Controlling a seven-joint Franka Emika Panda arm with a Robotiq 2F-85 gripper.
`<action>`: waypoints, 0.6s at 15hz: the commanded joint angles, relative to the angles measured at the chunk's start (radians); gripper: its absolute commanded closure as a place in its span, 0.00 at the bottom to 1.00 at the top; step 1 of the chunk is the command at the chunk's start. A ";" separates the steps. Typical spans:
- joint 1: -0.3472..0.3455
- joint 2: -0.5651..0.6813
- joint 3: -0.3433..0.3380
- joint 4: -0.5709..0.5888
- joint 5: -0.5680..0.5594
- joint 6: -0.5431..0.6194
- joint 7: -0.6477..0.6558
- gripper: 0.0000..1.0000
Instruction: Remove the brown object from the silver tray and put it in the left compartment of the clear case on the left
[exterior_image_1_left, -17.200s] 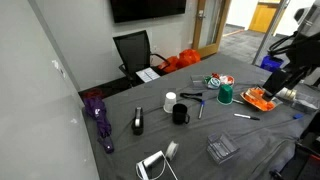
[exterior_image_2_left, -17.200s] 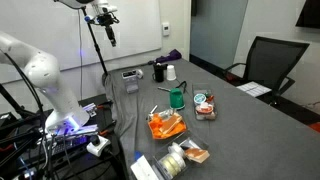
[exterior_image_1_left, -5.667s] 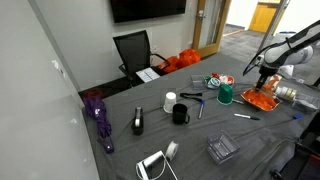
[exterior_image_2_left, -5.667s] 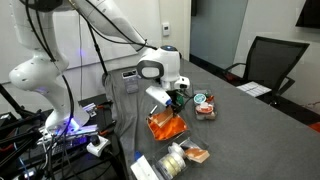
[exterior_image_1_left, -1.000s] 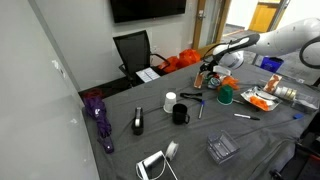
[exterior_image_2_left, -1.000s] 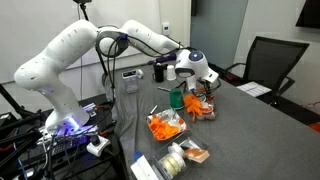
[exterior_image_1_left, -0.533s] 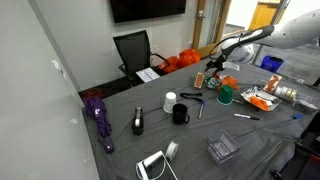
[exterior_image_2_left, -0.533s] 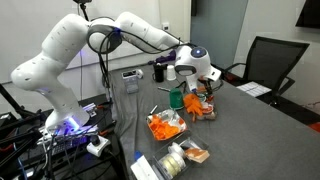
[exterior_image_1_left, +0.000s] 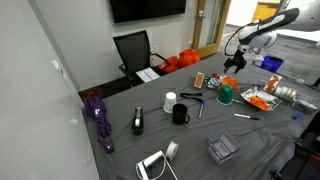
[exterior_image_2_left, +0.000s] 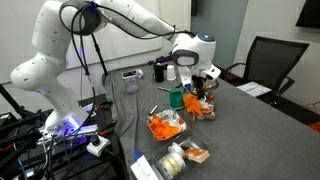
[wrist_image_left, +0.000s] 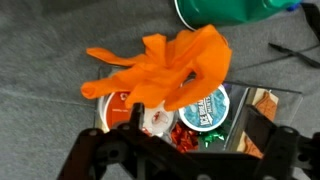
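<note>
Holds gripper (wrist_image_left: 185, 150) above clear case (wrist_image_left: 270, 97), fingers wide, empty. Shows orange object (wrist_image_left: 170, 65) draped over one compartment, likely released there.

The counter (exterior_image_1_left: 200, 135) is dark grey. Both exterior views show a white cup (exterior_image_1_left: 170, 101), a black mug (exterior_image_1_left: 180, 114), a green cup (exterior_image_1_left: 226, 95), a bright orange pile (exterior_image_1_left: 258, 99) and a purple umbrella (exterior_image_1_left: 97, 115), and the arm (exterior_image_2_left: 110, 20) is white and the chair (exterior_image_2_left: 268, 62) black. In the wrist view there is crumpled orange material (wrist_image_left: 170, 70), a round tin (wrist_image_left: 208, 105) with a teal label, and black fingers (wrist_image_left: 280, 155).
</note>
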 joint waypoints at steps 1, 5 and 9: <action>0.040 -0.068 -0.057 -0.078 -0.064 -0.053 0.046 0.00; 0.068 -0.038 -0.068 -0.078 -0.065 -0.023 0.112 0.00; 0.080 -0.006 -0.049 -0.086 -0.015 0.051 0.163 0.00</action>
